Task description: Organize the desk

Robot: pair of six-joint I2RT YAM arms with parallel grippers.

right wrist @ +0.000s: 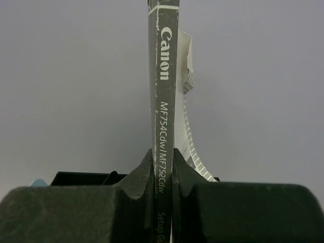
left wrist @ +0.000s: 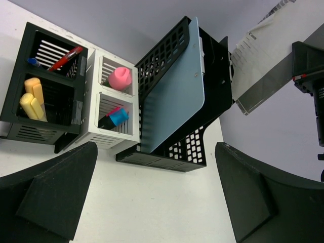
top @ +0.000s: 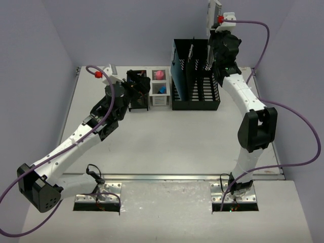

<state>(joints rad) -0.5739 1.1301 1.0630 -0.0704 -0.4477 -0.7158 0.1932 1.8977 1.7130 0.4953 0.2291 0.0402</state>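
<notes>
The white desk carries a black file rack at the back, with a light blue folder standing in it. My right gripper is raised above the rack and shut on the spine of a grey Canon setup booklet, which also shows in the top view and in the left wrist view. My left gripper is open and empty. It hovers over the desk in front of the organizers.
A black pen holder holds yellow highlighters and a red pen. Beside it a white organizer holds a pink object and a blue-and-pink one. Lilac walls bound the desk; a metal rail runs along the near edge.
</notes>
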